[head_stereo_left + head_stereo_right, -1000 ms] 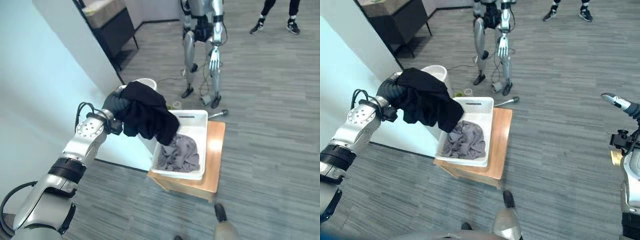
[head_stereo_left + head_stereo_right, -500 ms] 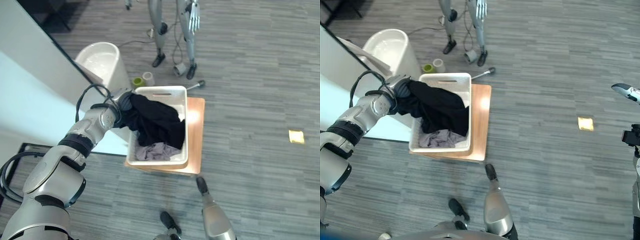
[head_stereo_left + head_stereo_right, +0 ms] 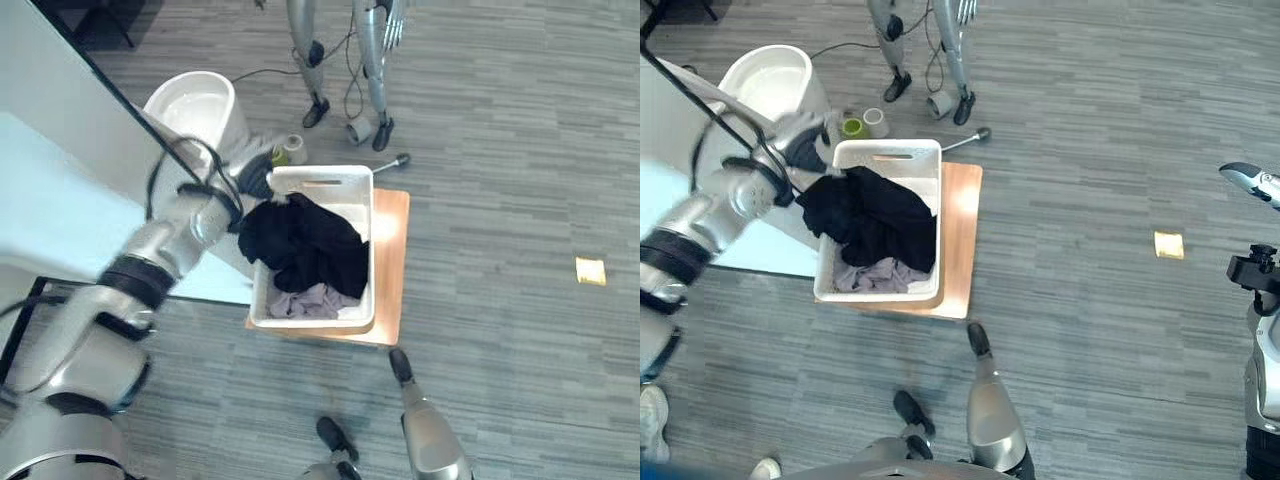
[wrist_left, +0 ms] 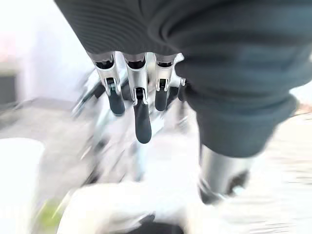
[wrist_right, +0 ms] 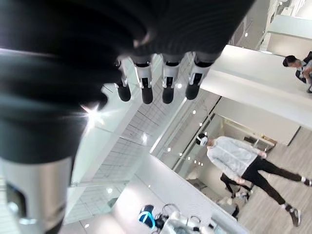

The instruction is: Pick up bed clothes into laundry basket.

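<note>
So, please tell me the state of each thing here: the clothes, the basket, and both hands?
black garment: in the basket, one edge draped over its left rim
grey garment: in the basket, under the black one
laundry basket: upright on the wooden stand
left hand: open, holding nothing
right hand: open, idle

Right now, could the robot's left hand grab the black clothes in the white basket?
Probably yes. The left hand is open and sits right by the basket at its far rim, and the black clothes lie on top of the pile with nothing covering them.
</note>
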Controlling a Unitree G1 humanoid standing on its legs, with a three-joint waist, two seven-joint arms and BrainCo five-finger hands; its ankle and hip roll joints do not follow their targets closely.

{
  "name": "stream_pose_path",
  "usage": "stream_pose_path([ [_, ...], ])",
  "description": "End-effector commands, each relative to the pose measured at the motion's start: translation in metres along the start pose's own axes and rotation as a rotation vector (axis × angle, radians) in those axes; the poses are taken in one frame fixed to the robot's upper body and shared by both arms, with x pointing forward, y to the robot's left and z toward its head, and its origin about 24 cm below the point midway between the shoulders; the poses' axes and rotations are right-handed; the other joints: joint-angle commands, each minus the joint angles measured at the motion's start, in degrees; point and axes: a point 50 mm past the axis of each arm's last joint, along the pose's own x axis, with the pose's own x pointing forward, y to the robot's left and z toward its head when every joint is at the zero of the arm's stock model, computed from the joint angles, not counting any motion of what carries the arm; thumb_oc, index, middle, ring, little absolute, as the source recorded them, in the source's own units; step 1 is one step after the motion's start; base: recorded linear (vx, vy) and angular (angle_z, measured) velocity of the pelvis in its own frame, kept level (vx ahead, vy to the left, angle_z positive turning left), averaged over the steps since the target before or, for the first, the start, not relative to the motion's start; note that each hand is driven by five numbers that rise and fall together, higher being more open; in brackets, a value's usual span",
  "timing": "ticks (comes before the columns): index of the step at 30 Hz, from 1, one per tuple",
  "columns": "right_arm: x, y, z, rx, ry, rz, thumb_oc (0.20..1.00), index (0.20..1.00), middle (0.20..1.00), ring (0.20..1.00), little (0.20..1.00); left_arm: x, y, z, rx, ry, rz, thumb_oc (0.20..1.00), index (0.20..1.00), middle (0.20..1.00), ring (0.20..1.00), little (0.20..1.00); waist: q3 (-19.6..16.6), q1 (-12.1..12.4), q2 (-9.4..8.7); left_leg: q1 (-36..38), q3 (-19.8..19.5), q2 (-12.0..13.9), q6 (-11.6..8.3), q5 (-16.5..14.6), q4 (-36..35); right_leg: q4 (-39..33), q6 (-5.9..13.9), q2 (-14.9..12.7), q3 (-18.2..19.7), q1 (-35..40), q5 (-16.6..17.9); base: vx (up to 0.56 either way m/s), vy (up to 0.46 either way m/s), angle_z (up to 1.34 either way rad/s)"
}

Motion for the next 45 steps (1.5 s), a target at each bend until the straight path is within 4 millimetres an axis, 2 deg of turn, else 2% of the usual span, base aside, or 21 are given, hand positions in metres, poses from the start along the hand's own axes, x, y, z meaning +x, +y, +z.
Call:
stream_pose_path([
  [1, 0.003, -0.016, 0.016, -0.044, -0.070, -0.031, 1.000, 1.000, 1.000, 1.000, 1.000, -0.028, 0.056, -0.016, -0.161, 0.002, 0.244, 1.000, 1.000, 1.000, 1.000, 1.000, -4.67, 2.19, -0.29, -0.85, -4.29, 3.64, -3.31, 2.63, 0.42, 0.96, 5.47, -5.45, -4.10, 5.59, -4.63, 0.04, -0.041, 0.45],
  [3, -0.006, -0.016, 0.006, -0.012, -0.002, -0.043, 1.000, 1.000, 1.000, 1.000, 1.000, -0.066, 0.067, -0.013, -0.331, -0.042, 0.395, 1.000, 1.000, 1.000, 1.000, 1.000, -6.77, 5.26, -0.57, 0.50, -5.56, 3.48, -3.31, 1.73, 0.42, 0.99, 5.31, -5.75, -5.27, 7.92, -5.82, 0.06, -0.035, 0.38],
  [4, -0.005, -0.014, 0.007, -0.006, -0.007, -0.031, 1.000, 1.000, 1.000, 1.000, 1.000, -0.072, 0.066, -0.015, -0.337, -0.030, 0.396, 1.000, 1.000, 1.000, 1.000, 1.000, -6.85, 4.64, -0.30, 0.35, -5.44, 3.49, -3.28, 2.15, 0.42, 0.89, 5.17, -5.72, -5.17, 7.77, -5.42, 0.05, -0.022, 0.18],
  [5, -0.010, -0.005, 0.001, 0.098, 0.030, -0.030, 1.000, 1.000, 1.000, 1.000, 1.000, -0.098, 0.064, -0.017, -0.611, -0.055, 0.474, 1.000, 1.000, 1.000, 1.000, 1.000, -7.73, 6.08, -0.32, 1.30, -5.94, 3.48, -3.23, 1.95, 0.42, 0.99, 4.98, -5.88, -5.77, 9.09, -5.87, 0.06, -0.050, 0.21],
  [6, -0.030, 0.023, -0.020, 0.353, 0.153, -0.033, 1.000, 1.000, 1.000, 1.000, 1.000, -0.128, 0.029, -0.025, -0.982, 0.004, 0.572, 1.000, 1.000, 1.000, 1.000, 1.000, -9.12, 7.69, -0.81, 3.09, -6.42, 3.30, -2.98, 1.16, 0.42, 1.12, 4.49, -5.91, -6.53, 11.40, -7.06, 0.07, -0.048, 0.20],
  [7, -0.030, 0.024, -0.020, 0.357, 0.153, -0.029, 1.000, 1.000, 1.000, 1.000, 1.000, -0.130, 0.029, -0.025, -0.982, 0.007, 0.573, 1.000, 1.000, 1.000, 1.000, 1.000, -9.15, 7.49, -0.82, 2.98, -6.39, 3.30, -2.95, 1.45, 0.42, 1.04, 4.40, -5.89, -6.50, 11.32, -6.80, 0.06, -0.050, 0.17],
  [8, -0.044, 0.043, -0.030, 0.553, 0.237, -0.063, 1.000, 1.000, 1.000, 1.000, 1.000, -0.137, 0.006, -0.023, -1.167, 0.030, 0.633, 1.000, 1.000, 1.000, 1.000, 1.000, -9.50, 8.36, -1.11, 3.58, -6.63, 3.28, -2.84, 1.15, 0.42, 1.17, 4.16, -5.85, -6.80, 12.01, -7.31, 0.00, -0.026, 0.12],
  [10, -0.071, 0.075, -0.038, 0.853, 0.366, -0.037, 1.000, 1.000, 1.000, 1.000, 1.000, -0.154, -0.039, -0.017, -1.401, 0.133, 0.622, 1.000, 1.000, 1.000, 1.000, 1.000, -9.84, 9.32, -1.37, 4.66, -6.69, 3.35, -2.65, 1.26, 0.42, 1.25, 3.58, -5.60, -7.23, 13.31, -7.88, 0.01, -0.031, 0.21],
  [12, -0.094, 0.102, -0.039, 1.007, 0.492, -0.012, 1.000, 1.000, 1.000, 1.000, 1.000, -0.168, -0.082, -0.004, -1.572, 0.261, 0.564, 1.000, 1.000, 1.000, 1.000, 1.000, -10.26, 9.98, -1.53, 5.57, -6.69, 3.38, -2.52, 1.42, 0.42, 1.47, 3.21, -5.34, -7.52, 14.21, -8.39, -0.01, -0.019, 0.21],
  [13, -0.094, 0.102, -0.039, 1.008, 0.492, -0.012, 1.000, 1.000, 1.000, 1.000, 1.000, -0.168, -0.082, -0.004, -1.572, 0.263, 0.564, 1.000, 1.000, 1.000, 1.000, 1.000, -10.48, 9.97, -1.52, 5.31, -6.65, 3.41, -2.52, 1.60, 0.42, 1.43, 3.14, -5.30, -7.46, 13.94, -8.20, 0.00, -0.008, 0.15],
  [14, -0.106, 0.113, -0.042, 1.051, 0.562, -0.004, 1.000, 1.000, 1.000, 1.000, 1.000, -0.177, -0.100, 0.002, -1.600, 0.327, 0.491, 1.000, 1.000, 1.000, 1.000, 1.000, -10.82, 10.49, -1.45, 5.72, -6.82, 3.32, -2.37, 1.57, 0.42, 1.71, 2.99, -5.19, -7.59, 14.43, -8.60, 0.01, 0.001, 0.09],
  [15, -0.141, 0.126, -0.056, 1.070, 0.746, 0.010, 1.000, 1.000, 1.000, 1.000, 1.000, -0.199, -0.145, 0.016, -1.687, 0.510, 0.400, 1.000, 1.000, 1.000, 1.000, 1.000, -11.35, 11.29, -1.35, 6.97, -7.11, 3.20, -2.14, 1.50, 0.42, 2.71, 2.60, -5.22, -8.06, 15.62, -9.50, 0.00, 0.000, 0.00],
  [16, -0.141, 0.126, -0.056, 1.070, 0.746, 0.010, 1.000, 1.000, 1.000, 1.000, 1.000, -0.199, -0.145, 0.016, -1.688, 0.510, 0.399, 1.000, 1.000, 1.000, 1.000, 1.000, -11.33, 11.27, -1.32, 7.03, -7.14, 3.20, -2.14, 1.48, 0.42, 2.73, 2.61, -5.22, -8.09, 15.69, -9.54, 0.00, 0.000, 0.00],
  [18, -0.169, 0.135, -0.064, 1.074, 0.884, -0.006, 1.000, 1.000, 1.000, 1.000, 1.000, -0.209, -0.178, 0.035, -1.785, 0.630, 0.343, 1.000, 1.000, 1.000, 1.000, 1.000, -11.61, 11.55, -1.21, 7.72, -7.51, 3.29, -2.11, 1.56, 0.42, 3.33, 2.32, -5.17, -8.61, 16.56, -10.14, 0.00, 0.000, 0.02],
  [20, -0.193, 0.132, -0.072, 0.991, 0.992, 0.026, 1.000, 1.000, 1.000, 1.000, 1.000, -0.225, -0.197, 0.049, -1.810, 0.723, 0.270, 1.000, 1.000, 1.000, 1.000, 1.000, -11.78, 11.72, -1.25, 8.05, -7.89, 3.29, -1.98, 1.61, 0.59, 3.96, 2.11, -5.06, -9.03, 17.02, -10.75, -0.01, 0.002, 0.06],
  [23, -0.215, 0.129, -0.076, 0.946, 1.081, 0.023, 1.000, 1.000, 1.000, 1.000, 1.000, -0.243, -0.226, 0.069, -1.941, 0.873, 0.258, 1.000, 1.000, 1.000, 1.000, 1.000, -11.69, 11.76, -1.50, 8.27, -8.32, 3.41, -1.90, 1.72, 0.91, 4.74, 1.83, -4.84, -9.32, 17.32, -11.15, -0.01, -0.019, 0.06],
  [25, -0.223, 0.126, -0.077, 0.940, 1.112, 0.010, 1.000, 1.000, 1.000, 1.000, 1.000, -0.248, -0.232, 0.076, -1.961, 0.910, 0.247, 1.000, 1.000, 1.000, 1.000, 1.000, -11.61, 11.74, -1.63, 8.27, -8.48, 3.52, -1.90, 1.79, 0.93, 4.81, 1.75, -4.70, -9.34, 17.34, -11.22, -0.02, -0.024, 0.08],
  [26, -0.234, 0.118, -0.075, 0.925, 1.139, -0.007, 1.000, 1.000, 1.000, 1.000, 1.000, -0.257, -0.241, 0.091, -2.029, 0.957, 0.227, 1.000, 1.000, 1.000, 1.000, 1.000, -11.68, 11.73, -1.96, 8.14, -8.57, 3.63, -1.88, 1.88, 0.97, 4.92, 1.68, -4.47, -9.36, 17.23, -11.37, -0.01, -0.031, 0.03],
  [28, -0.246, 0.111, -0.076, 0.879, 1.181, 0.011, 1.000, 1.000, 1.000, 1.000, 1.000, -0.262, -0.244, 0.100, -2.078, 0.981, 0.227, 1.000, 1.000, 1.000, 1.000, 1.000, -11.56, 11.72, -2.50, 8.05, -8.29, 4.05, -1.90, 2.00, 1.20, 5.07, 1.58, -3.95, -9.12, 16.73, -11.28, 0.00, -0.054, 0.02],
  [34, -0.237, 0.112, -0.077, 0.854, 1.148, 0.028, 1.000, 1.000, 1.000, 1.000, 1.000, -0.249, -0.234, 0.091, -2.030, 0.902, 0.239, 1.000, 1.000, 1.000, 1.000, 1.000, -11.42, 11.83, -2.84, 7.95, -8.39, 4.28, -1.94, 2.18, 1.07, 5.33, 1.57, -3.65, -8.68, 16.15, -11.18, 0.00, -0.023, -0.06],
  [45, -0.234, 0.116, -0.079, 0.853, 1.143, 0.037, 1.000, 1.000, 1.000, 1.000, 1.000, -0.244, -0.228, 0.084, -1.968, 0.879, 0.239, 1.000, 1.000, 1.000, 1.000, 1.000, -11.54, 12.06, -2.71, 7.89, -8.60, 4.25, -1.96, 2.11, 0.77, 5.35, 1.66, -3.71, -8.70, 16.00, -11.01, 0.00, 0.000, 0.00],
])
